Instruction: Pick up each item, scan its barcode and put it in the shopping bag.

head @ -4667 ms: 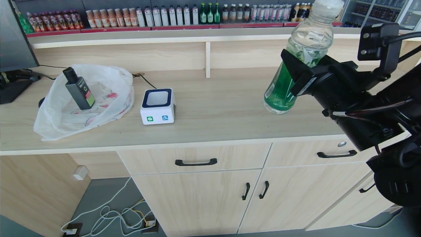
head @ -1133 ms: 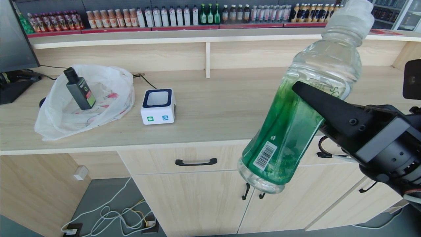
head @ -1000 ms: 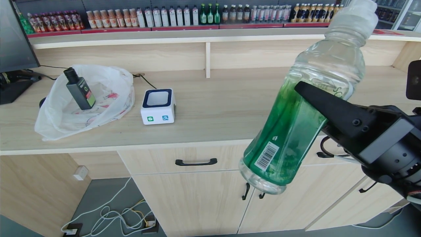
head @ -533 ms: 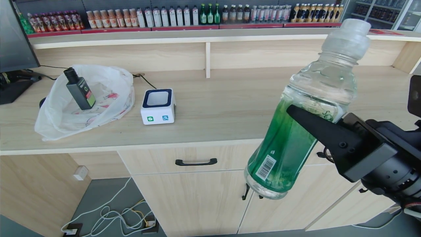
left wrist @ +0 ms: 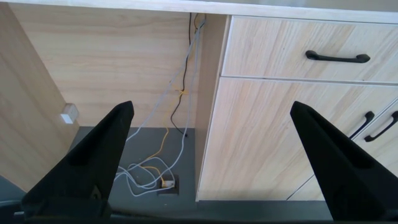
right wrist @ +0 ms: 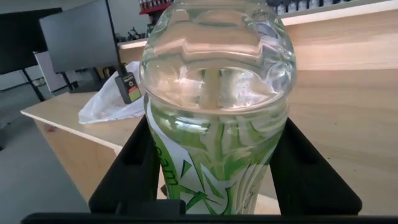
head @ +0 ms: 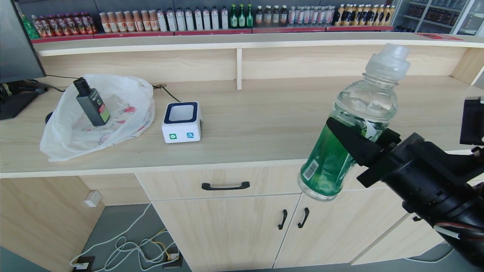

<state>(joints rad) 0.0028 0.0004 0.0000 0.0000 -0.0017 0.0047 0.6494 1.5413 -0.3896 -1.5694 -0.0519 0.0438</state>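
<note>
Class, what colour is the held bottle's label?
Green; the label on the bottle shows best in the head view.

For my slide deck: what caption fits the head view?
Right gripper holds a tilted green bottle, barcode showing, before the counter; scanner and shopping bag sit to the robot's left.

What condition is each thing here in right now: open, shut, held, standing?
green bottle: capped, tilted, held in the air.
right gripper: shut on the green bottle.
left gripper: open, empty.
shopping bag: open, lying on the counter.
dark bottle: capped, leaning inside the shopping bag.
scanner: upright on the counter, window facing up.
drawers: shut.
cabinet doors: shut.
</note>
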